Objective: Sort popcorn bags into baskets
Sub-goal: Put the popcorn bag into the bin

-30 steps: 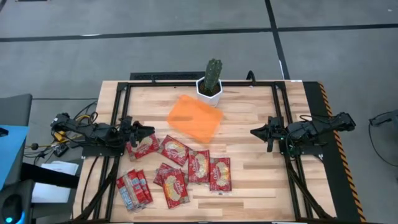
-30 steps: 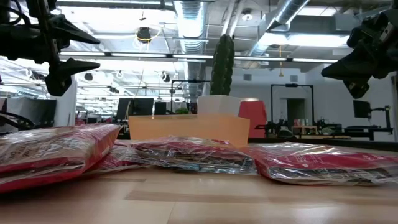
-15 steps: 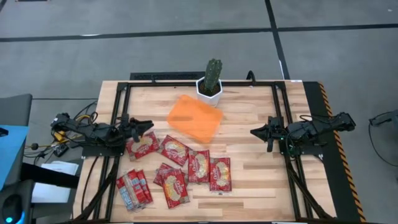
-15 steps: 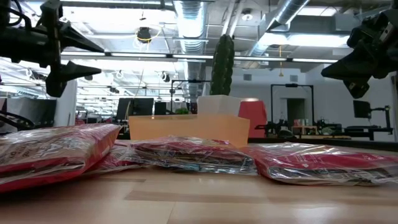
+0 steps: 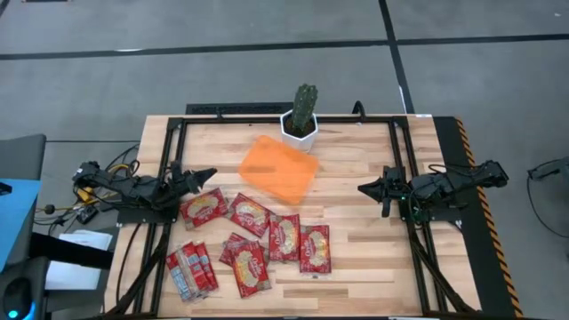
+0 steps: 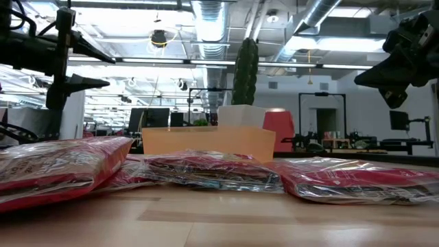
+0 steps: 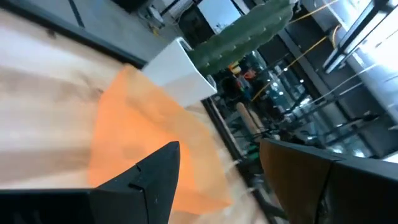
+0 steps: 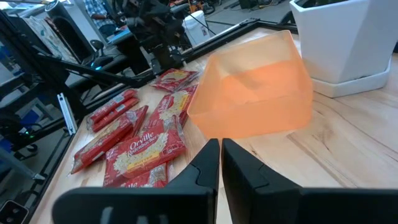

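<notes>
Several red popcorn bags (image 5: 249, 240) lie flat on the near-left part of the wooden table, some overlapping; the right wrist view shows them too (image 8: 143, 149). The orange basket (image 5: 278, 169) sits on the table's middle, toward the far side, empty. My left gripper (image 5: 203, 176) hovers open at the table's left edge, above the bag nearest to it and pointing level toward the basket (image 7: 143, 137). My right gripper (image 5: 363, 188) hovers shut at the right side, pointing toward the basket (image 8: 261, 87), with nothing between its fingers (image 8: 208, 165).
A white pot with a cactus (image 5: 300, 120) stands at the far edge just behind the basket. Black frame rails (image 5: 169, 222) run along the table's left, right and far sides. Bare wood lies between the bags and my right arm.
My left gripper has rolled about its own axis and swung a little toward the table's far edge, staying open and at the same height. The bags, the basket and my right arm have kept still.
</notes>
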